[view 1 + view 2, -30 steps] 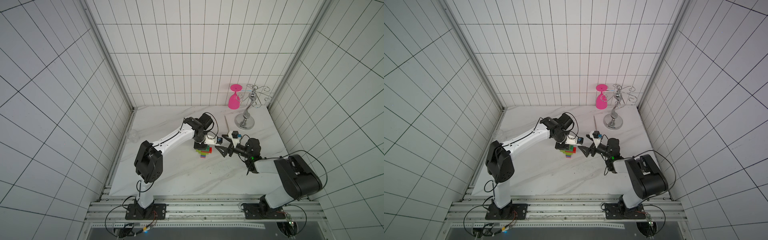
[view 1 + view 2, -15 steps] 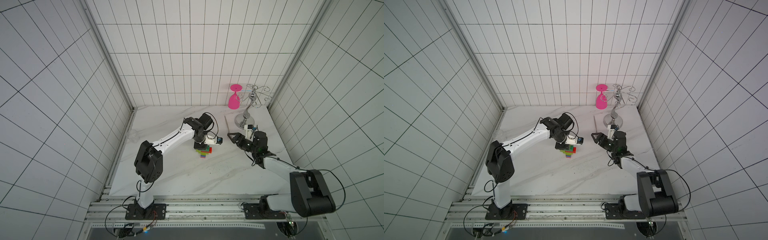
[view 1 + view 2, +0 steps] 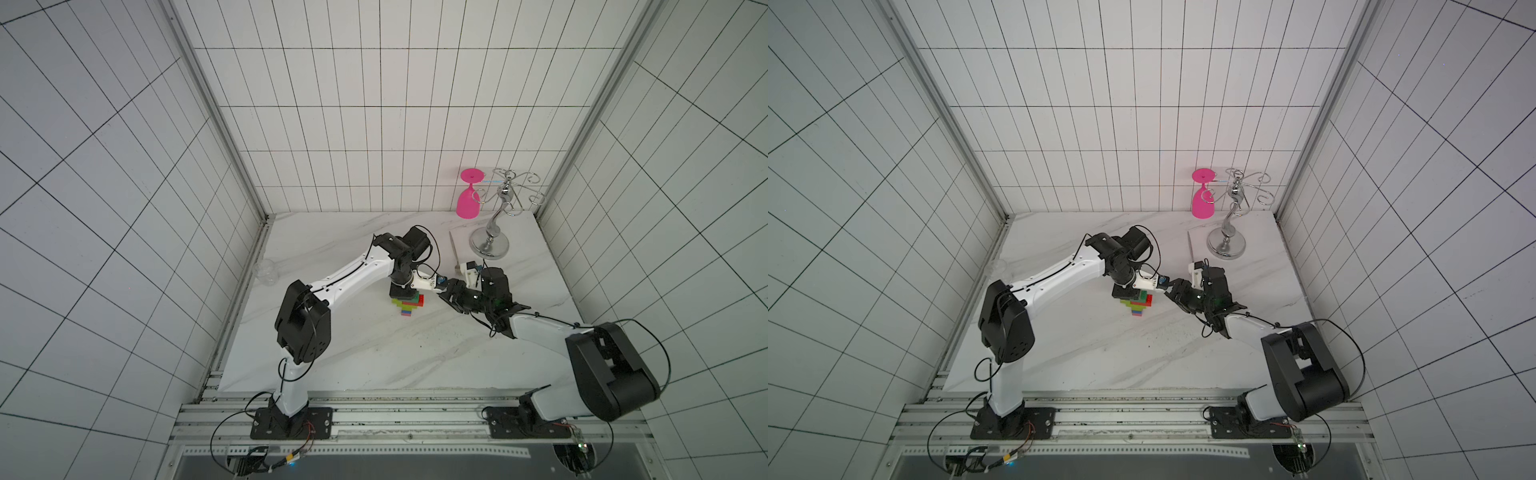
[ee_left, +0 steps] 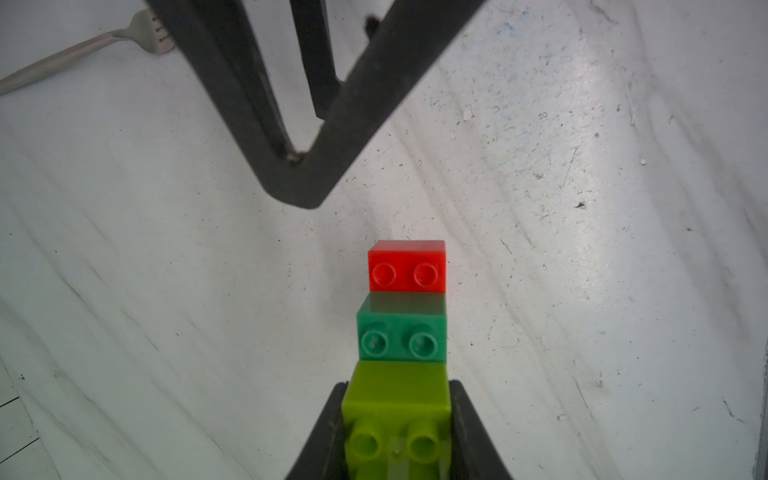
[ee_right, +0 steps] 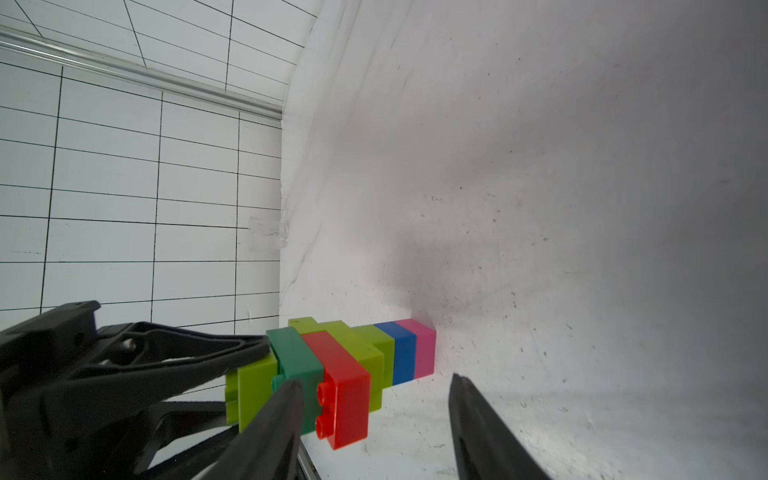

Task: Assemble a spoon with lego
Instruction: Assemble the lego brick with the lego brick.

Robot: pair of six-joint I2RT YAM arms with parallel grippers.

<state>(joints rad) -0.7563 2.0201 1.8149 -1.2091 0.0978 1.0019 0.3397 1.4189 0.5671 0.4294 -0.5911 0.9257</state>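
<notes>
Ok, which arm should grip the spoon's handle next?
Likely right: the right end effector is open, facing the spoon's unheld bricks; the left end effector is shut on the lime-green head.

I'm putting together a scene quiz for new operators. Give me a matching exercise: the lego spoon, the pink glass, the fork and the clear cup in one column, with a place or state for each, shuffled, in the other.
Things
1. lego spoon
2. pink glass
3. fork
4. clear cup

Places or states
A. hanging upside down on the metal rack
B. at the edge of the table, on the left arm's side
C. gripped at its lime-green end by the left tool
D. lying flat on the table

Pairs: 1-C, 2-A, 3-D, 4-B
</notes>
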